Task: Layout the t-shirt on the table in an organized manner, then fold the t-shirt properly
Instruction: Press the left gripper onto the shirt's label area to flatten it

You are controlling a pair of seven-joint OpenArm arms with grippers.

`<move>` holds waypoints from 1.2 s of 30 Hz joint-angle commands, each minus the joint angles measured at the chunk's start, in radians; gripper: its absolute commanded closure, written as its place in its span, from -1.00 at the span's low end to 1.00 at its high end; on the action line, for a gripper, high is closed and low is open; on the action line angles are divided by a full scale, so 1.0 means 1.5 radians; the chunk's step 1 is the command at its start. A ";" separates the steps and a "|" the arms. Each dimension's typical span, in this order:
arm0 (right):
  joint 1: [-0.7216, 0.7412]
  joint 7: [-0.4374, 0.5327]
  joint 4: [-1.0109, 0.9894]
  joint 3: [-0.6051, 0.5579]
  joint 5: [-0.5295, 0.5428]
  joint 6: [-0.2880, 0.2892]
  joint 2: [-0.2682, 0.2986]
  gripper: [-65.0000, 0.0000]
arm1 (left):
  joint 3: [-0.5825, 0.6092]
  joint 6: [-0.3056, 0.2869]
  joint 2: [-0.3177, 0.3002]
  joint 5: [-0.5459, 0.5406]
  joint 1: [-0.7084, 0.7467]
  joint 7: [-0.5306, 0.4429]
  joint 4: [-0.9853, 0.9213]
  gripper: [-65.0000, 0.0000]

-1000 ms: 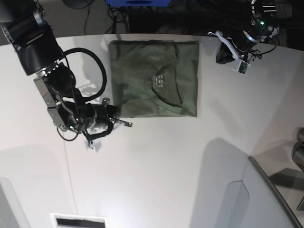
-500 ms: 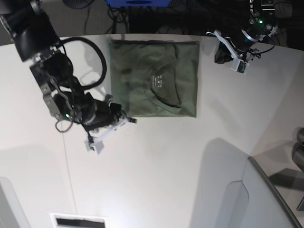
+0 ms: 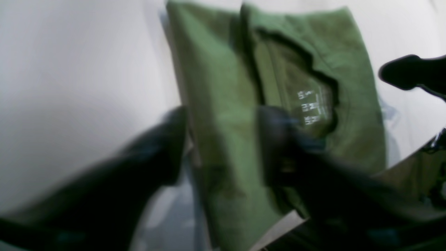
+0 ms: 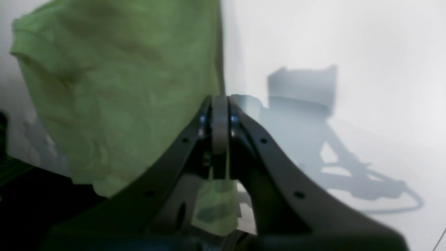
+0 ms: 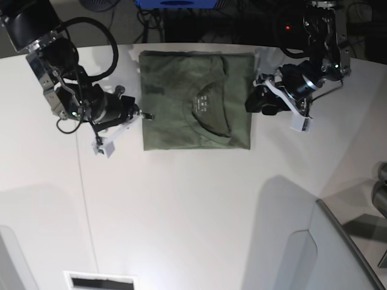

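Both grippers moved to the t-shirt (image 5: 195, 99) edges (right (image 4: 220, 115) pinched empty, left (image 3: 223, 139) spread).

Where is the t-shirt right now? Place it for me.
In the base view the folded t-shirt lies on the table near its far edge, between the right pincer at its left edge and the left pincer at its right edge.

Grey angled panel (image 5: 338, 254) at lower right corner of base view, dark rim along its upper edge. White slotted plate (image 5: 100, 281) with a dark rectangular opening at bottom edge, left of centre. Blue object (image 5: 175, 3) at top edge, partly cut off. Dark cables (image 5: 145, 27) on floor behind far edge.
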 commanded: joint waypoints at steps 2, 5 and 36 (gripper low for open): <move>0.009 0.005 0.009 0.003 0.006 0.005 0.000 1.00 | 0.023 -0.007 -0.008 -0.011 -0.019 -0.010 -0.024 -0.26; 0.009 0.005 -0.008 0.003 0.006 0.005 0.000 1.00 | 0.057 -0.057 -0.009 -0.011 -0.027 -0.010 -0.048 -0.27; 0.008 0.006 -0.042 0.002 0.006 0.007 -0.002 1.00 | -0.005 -0.035 -0.003 -0.009 -0.016 -0.010 -0.122 -0.82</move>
